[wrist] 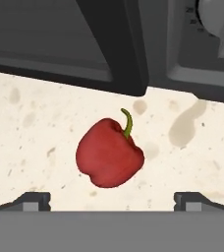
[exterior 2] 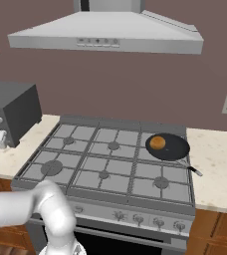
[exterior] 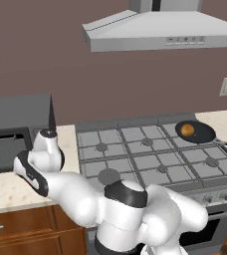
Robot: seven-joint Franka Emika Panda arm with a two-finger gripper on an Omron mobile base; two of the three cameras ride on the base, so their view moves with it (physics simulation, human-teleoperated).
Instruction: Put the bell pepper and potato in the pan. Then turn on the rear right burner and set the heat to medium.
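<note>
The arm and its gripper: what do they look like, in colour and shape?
The arm is glossy white, built of thick rounded segments joined by dark grey to black bands at the joints. No cables are visible. In the hand view the gripper shows two small dark grey finger tips with flat tops.

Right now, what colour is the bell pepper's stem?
Green, on the red bell pepper; the hand view shows it best.

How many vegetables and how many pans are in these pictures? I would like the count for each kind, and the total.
Bell pepper, red, on the counter between the open gripper fingertips: 1
Potato, golden-brown, in the pan: 1
Pan, black, on the stove: 1
Total: 3
</note>
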